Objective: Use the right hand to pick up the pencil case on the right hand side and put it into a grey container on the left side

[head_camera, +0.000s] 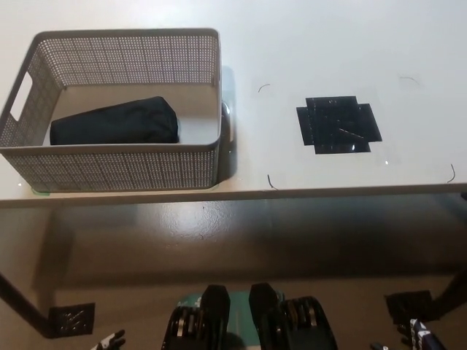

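A black pencil case (114, 122) lies flat on the floor of the grey perforated container (117, 169) at the left of the white table. My black right hand (417, 337) shows only as a few fingertips at the bottom right corner, far below the table edge and holding nothing. Of my white left hand (109, 340), just the fingertips peek in at the bottom left edge. Neither hand is near the container.
A patch of black tape (338, 125) marks the table right of centre. Thin black corner marks (270, 181) outline a zone around it. The table's front edge (233, 195) runs across the middle, with brown floor below and a small black floor marker (71, 319).
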`<control>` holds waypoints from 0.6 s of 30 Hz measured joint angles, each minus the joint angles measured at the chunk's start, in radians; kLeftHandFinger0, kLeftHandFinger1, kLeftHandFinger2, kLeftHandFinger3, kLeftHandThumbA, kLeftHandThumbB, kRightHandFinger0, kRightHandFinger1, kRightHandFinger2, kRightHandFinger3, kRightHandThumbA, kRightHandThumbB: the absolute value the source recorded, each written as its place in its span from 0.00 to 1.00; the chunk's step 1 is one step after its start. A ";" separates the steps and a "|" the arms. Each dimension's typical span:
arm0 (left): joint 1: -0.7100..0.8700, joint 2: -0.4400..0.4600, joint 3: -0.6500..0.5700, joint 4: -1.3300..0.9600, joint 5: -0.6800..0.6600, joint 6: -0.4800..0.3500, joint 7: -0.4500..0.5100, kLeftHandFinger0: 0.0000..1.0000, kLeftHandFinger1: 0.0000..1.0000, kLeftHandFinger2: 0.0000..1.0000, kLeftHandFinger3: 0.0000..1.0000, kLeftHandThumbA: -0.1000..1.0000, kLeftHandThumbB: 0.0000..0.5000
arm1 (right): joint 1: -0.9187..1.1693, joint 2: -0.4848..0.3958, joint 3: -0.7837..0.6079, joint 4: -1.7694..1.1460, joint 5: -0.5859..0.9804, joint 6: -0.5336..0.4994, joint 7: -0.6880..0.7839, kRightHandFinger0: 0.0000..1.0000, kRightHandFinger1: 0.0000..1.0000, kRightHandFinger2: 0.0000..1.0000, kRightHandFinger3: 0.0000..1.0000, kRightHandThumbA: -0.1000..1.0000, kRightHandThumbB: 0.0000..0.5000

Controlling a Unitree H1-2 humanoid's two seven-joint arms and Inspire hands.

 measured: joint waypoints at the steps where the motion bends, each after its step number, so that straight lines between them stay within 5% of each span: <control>1: 0.000 -0.005 0.009 0.000 -0.006 0.000 0.001 1.00 1.00 1.00 1.00 1.00 0.74 | -0.012 0.003 -0.012 0.023 0.013 -0.002 0.010 1.00 1.00 1.00 1.00 0.99 0.74; 7: -0.005 -0.026 0.057 0.003 -0.042 0.000 0.002 1.00 1.00 1.00 1.00 1.00 0.68 | -0.071 0.021 -0.080 0.094 0.093 -0.007 0.066 1.00 1.00 1.00 1.00 0.99 0.63; 12: -0.009 -0.044 0.115 0.003 -0.099 0.000 0.002 1.00 1.00 1.00 1.00 1.00 0.79 | -0.105 0.035 -0.135 0.111 0.164 -0.006 0.121 1.00 1.00 1.00 1.00 1.00 0.63; 15: -0.012 -0.057 0.146 0.003 -0.139 0.000 0.001 1.00 1.00 1.00 1.00 1.00 0.87 | -0.119 0.047 -0.170 0.127 0.210 -0.006 0.153 1.00 1.00 1.00 1.00 1.00 0.53; 18: -0.014 -0.064 0.158 0.003 -0.164 0.001 -0.001 1.00 1.00 1.00 1.00 1.00 0.84 | -0.127 0.058 -0.198 0.140 0.252 -0.005 0.183 1.00 1.00 1.00 1.00 1.00 0.46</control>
